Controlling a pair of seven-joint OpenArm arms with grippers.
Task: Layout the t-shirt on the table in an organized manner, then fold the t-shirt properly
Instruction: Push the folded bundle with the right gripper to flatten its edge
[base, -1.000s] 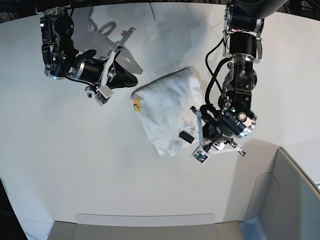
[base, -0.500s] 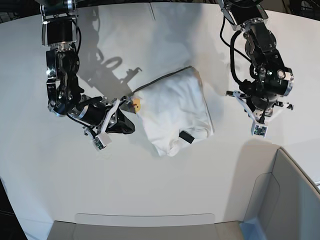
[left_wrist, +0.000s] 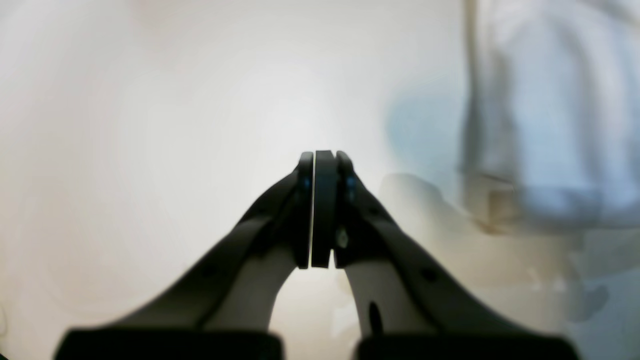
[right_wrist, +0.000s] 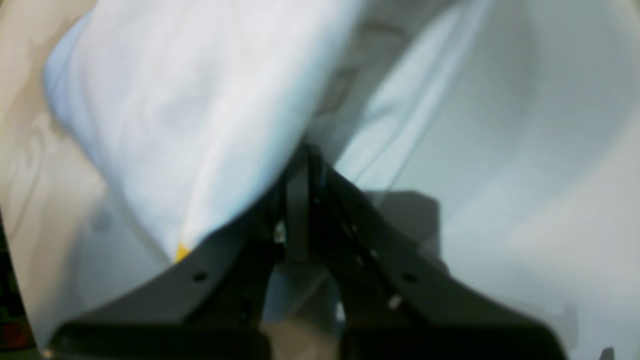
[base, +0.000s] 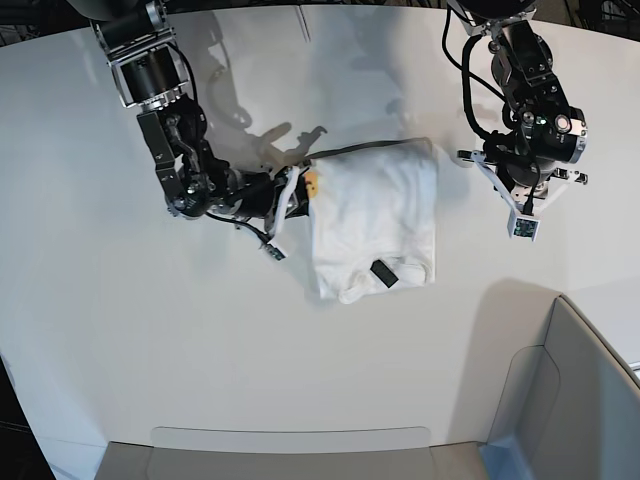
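From where I sit, the t-shirt (base: 375, 220) already lies as a compact folded packet near the middle of the worktop (base: 120, 330), a little toward its far edge, with the black neck tag (base: 382, 271) on top at the packet's near end. I'd judge the laying-out and most of the folding done; what looks left is squaring the packet or one last tuck, since its far edge runs slightly askew and a yellow scrap of print (base: 310, 184) pokes out at the corner.

My right claw (base: 296, 188) sits at that far corner of the packet, pressed together. The right wrist view shows cloth draped over and beside the tips, so I believe it is pushing against the shirt's edge, though the blur stops me from being sure. My left claw (left_wrist: 320, 210) is pressed together on nothing, over bare worktop, well apart from the shirt.

The base view gives me the whole outline of the packet and both arms, but hides the right claw's tips under cloth. The right wrist view shows the fabric meeting the tips; the left wrist view confirms nothing sits between that claw's pads (left_wrist: 322, 200).
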